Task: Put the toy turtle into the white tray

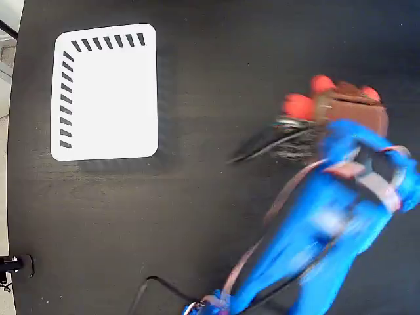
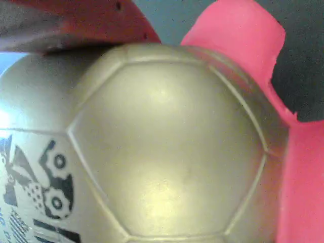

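Fixed view: blue robot arm (image 1: pixel 328 230) comes up from approx 6 o'clock of the frame and ends at approx 2–3 o'clock, motion-blurred. At its tip a brown-red end effector (image 1: pixel 351 111) sits right over the toy turtle (image 1: pixel 303 104), a small toy w/ red feet. Only red blobs of the turtle show, poking out at the 9–12 o'clock side of the end effector; shell hidden under it in this view. Dark cables (image 1: pixel 262 147) trail from the arm toward 8 o'clock.

Flat white tray w/ rounded corners (image 1: pixel 108 92) lies at approx 10 o'clock on the black counter (image 1: pixel 197 216), dark slanted slots along its top and left edges. Turtle is well apart from the tray, roughly at the tray's 3 o'clock.

Wrist view: silver-gold domed shell (image 2: pixel 167 147) w/ hexagon seams fills nearly the whole frame, very close to the camera. Red part of the end effector (image 2: pixel 76 23) presses against or sits just over the shell at 11 o'clock. Pink-red foot (image 2: pixel 243 45) at 1–3 o'clock. Black-and-white printed mark (image 2: pixel 45 187) at 8 o'clock of the shell.

End effector state: can't tell whether fingers are apart or clamped on the turtle; fingertips not visible in either view. Can't tell if turtle rests on the counter or is lifted.
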Motion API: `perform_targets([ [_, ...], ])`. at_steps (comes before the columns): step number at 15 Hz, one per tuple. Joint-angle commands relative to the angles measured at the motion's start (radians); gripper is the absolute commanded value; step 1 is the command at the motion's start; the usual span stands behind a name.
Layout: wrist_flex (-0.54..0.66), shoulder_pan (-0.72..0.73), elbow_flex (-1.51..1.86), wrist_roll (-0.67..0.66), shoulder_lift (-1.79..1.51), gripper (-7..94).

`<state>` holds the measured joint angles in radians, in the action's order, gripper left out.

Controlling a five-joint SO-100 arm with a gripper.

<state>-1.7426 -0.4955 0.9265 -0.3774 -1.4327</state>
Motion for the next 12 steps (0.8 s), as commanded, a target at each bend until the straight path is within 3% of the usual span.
perform_targets([
  [1, -0.017, 0.19, 0.014, 0.12, -0.215, 0],
  [7, -0.012, 0.652, -0.025, 0.416, -0.143, 0],
  [10, 0.083, 0.772, -0.08, 0.437, -0.021, 0],
  [12, 0.083, 0.808, -0.202, 0.439, 0.112, 0],
])
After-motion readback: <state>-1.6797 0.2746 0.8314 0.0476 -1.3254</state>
